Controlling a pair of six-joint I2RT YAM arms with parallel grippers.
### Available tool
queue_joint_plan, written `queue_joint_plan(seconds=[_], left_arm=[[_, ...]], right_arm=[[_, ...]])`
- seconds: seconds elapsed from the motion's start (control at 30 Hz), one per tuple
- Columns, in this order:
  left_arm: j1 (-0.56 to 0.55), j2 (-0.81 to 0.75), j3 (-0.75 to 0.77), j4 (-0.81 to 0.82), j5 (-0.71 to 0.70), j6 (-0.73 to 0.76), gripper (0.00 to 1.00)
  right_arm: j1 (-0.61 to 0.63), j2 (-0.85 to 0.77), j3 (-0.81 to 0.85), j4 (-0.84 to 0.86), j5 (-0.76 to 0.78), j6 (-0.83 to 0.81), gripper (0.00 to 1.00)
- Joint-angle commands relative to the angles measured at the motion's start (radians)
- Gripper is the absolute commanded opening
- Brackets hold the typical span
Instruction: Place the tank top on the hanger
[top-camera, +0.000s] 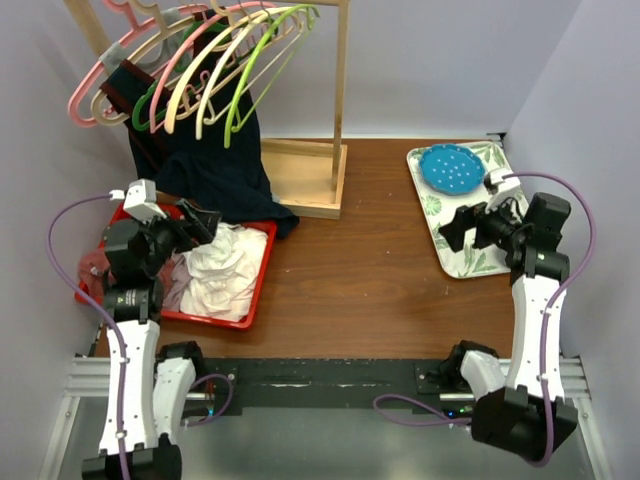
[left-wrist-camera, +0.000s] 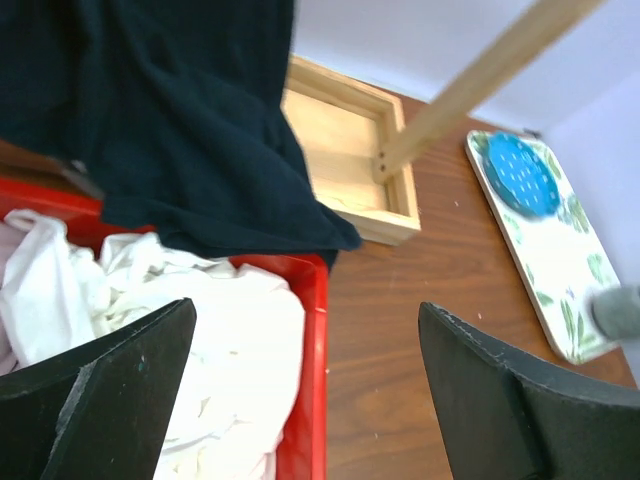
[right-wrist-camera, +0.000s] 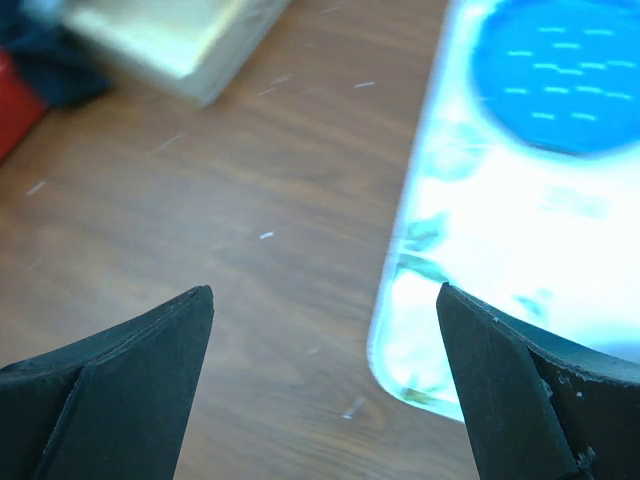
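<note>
A: Brown wooden table (top-camera: 350, 280) between pale walls, yes? Where is the tank top (top-camera: 215, 165)?

B: It hangs in the upper left of the top view, under the row of coloured hangers on the wooden rack (top-camera: 340, 90). Its dark navy cloth falls down, and the lower edge lies on the far rim of the red bin (top-camera: 262, 270) and on the corner of the rack's base.

A: And the hanger (top-camera: 100, 108)?

B: I see a light tan one at the left end of the row, just inside a pink hanger (top-camera: 78, 100). Whether the top is on it, I cannot tell, because the cloth and the other hangers cover that place.

A: What does the left gripper (top-camera: 205, 225) do?

B: It is over the red bin, above the white garment (top-camera: 225, 265), near the hem of the top but apart from it. Its jaws stand wide and nothing is between them.

A: The right gripper (top-camera: 450, 228)?

B: It is at the right side, over the left edge of the leaf-pattern tray (top-camera: 455, 258), where a blue plate (top-camera: 452, 168) lies. The jaws are also spread wide and it grasps nothing.
</note>
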Motion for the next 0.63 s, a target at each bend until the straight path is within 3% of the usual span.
queue_joint_plan(seconds=[0.0,0.2,0.6], left_arm=[[-0.075,0.017,0.159,-0.175,0.012,0.129,0.99],[-0.153,0.022,0.250,-0.259,0.010,0.148,1.00],[-0.224,-0.006,0.294,-0.336,0.007,0.177,1.00]], right_arm=[[-0.005,-0.057,0.078,0.095,0.344,0.226,0.98],[-0.005,-0.052,0.199,0.008,0.560,0.321,0.98],[-0.003,-0.134,0.218,-0.027,0.559,0.307,0.98]])
